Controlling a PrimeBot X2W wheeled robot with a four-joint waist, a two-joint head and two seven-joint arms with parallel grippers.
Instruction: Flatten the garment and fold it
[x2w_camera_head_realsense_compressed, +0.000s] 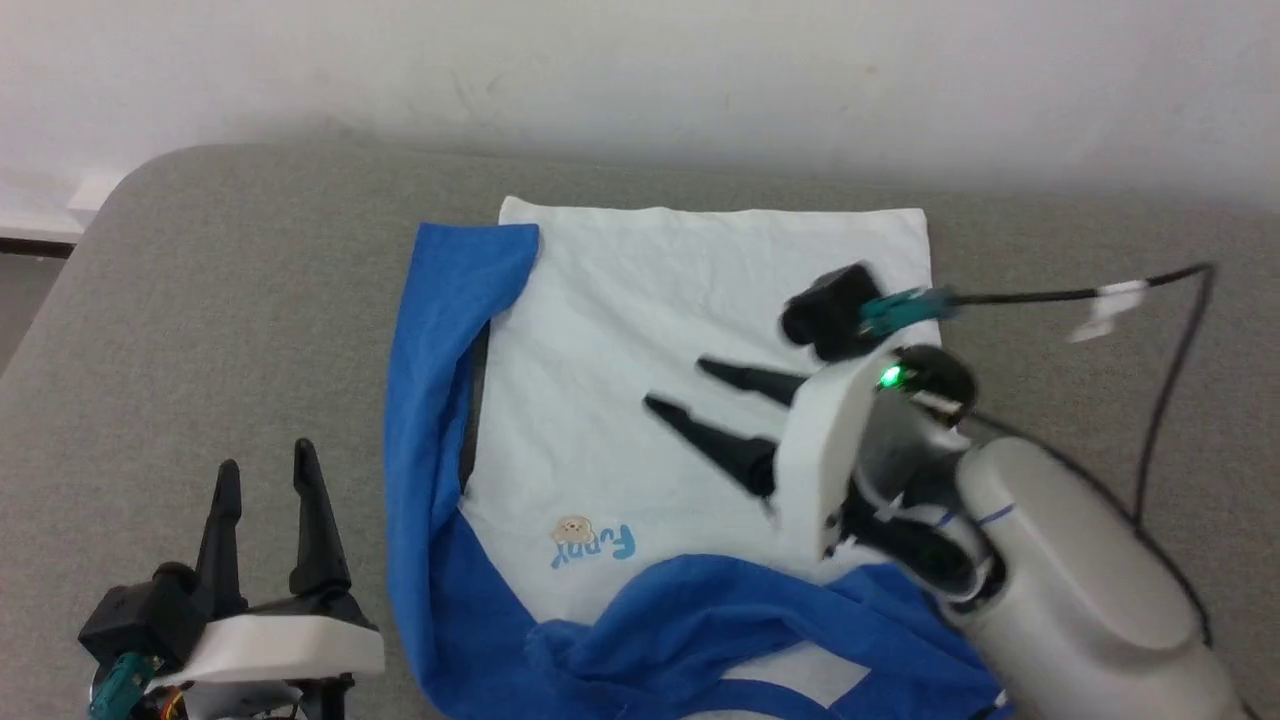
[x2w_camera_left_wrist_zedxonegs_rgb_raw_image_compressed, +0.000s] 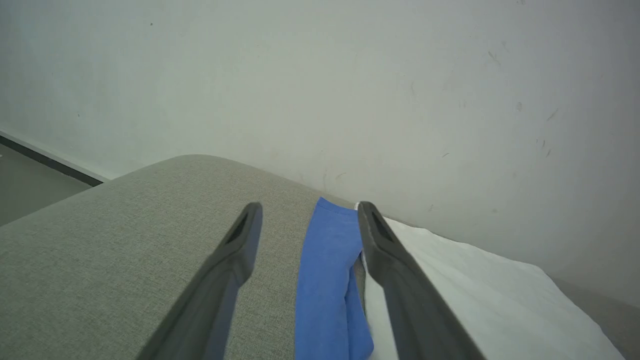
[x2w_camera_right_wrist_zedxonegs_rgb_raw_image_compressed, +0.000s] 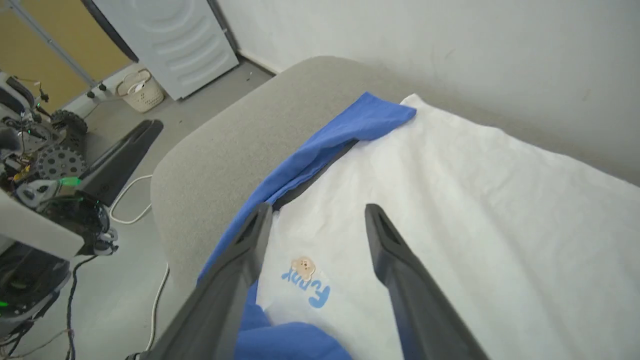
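Head view: shows the garment (x2w_camera_head_realsense_compressed: 700, 330) spread across a grey upholstered surface (x2w_camera_head_realsense_compressed: 250, 300), straight white edge toward the pale wall (x2w_camera_head_realsense_compressed: 640, 60). Bears one readable marking, a small blue "Funny" print (x2w_camera_head_realsense_compressed: 592, 543) with a tan cartoon figure beside the letters, inverted as seen from the head and set low on the white body, close to the bunched blue fabric. Presents a thin white body lying mostly flat with light creases. Has a blue sleeve (x2w_camera_head_realsense_compressed: 440, 400) folded inward along the robot's left edge, with a dark line of shadow under the fold. Ends at the near edge in a crumpled heap of blue shoulders and collar. Places the right gripper (x2w_camera_head_realsense_compressed: 677, 383) over the middle of the white body, fingers pointed toward the robot's left, jaws moderately apart and holding nothing; the fingers are clear of the cloth. Confirms the same spread in the right wrist view, with the print lying between the two fingers. Places the left gripper (x2w_camera_head_realsense_compressed: 266, 457) at lower left over bare upholstery, beside the blue edge and clear of it, jaws parted and empty. Shows a black cable (x2w_camera_head_realsense_compressed: 1170, 370) looping from the right wrist above the surface. Includes, past the rounded corner in the right wrist view, a pale basket (x2w_camera_right_wrist_zedxonegs_rgb_raw_image_compressed: 140, 92) on the floor beside a white appliance (x2w_camera_right_wrist_zedxonegs_rgb_raw_image_compressed: 170, 40).
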